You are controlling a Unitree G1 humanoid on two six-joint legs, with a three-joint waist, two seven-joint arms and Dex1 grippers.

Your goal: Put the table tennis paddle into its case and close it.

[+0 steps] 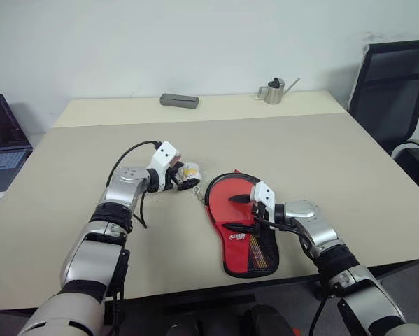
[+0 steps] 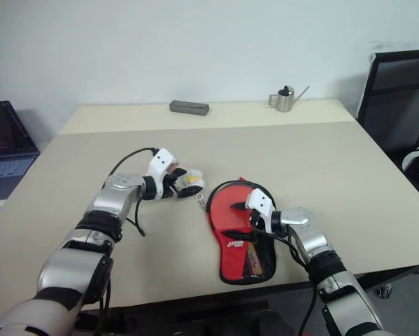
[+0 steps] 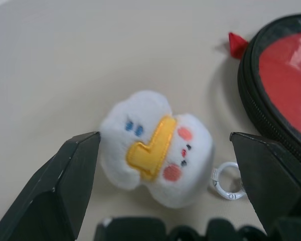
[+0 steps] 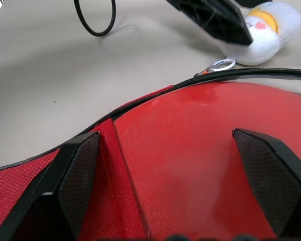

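The red case [image 1: 230,241] lies open near the table's front edge, with black zip trim and a mesh pocket at its near end. Inside the zip rim shows the glossy red face of the table tennis paddle [image 4: 205,150]; what looks like its handle [image 1: 256,257] lies under the mesh. My right gripper [image 1: 238,213] hovers open just over that face, one finger to each side. A white and yellow duck charm [image 3: 158,148] rests on the table just beyond the case's round end, joined to it by a small ring [image 3: 225,179]. My left gripper [image 3: 165,138] stands open with the duck between its fingers.
A grey box [image 1: 179,100] and a small metal watering can [image 1: 273,91] stand at the table's far edge. There is a black chair [image 1: 394,91] at the right and a laptop [image 1: 3,143] off the table's left side. A black cable [image 1: 129,157] loops from my left wrist.
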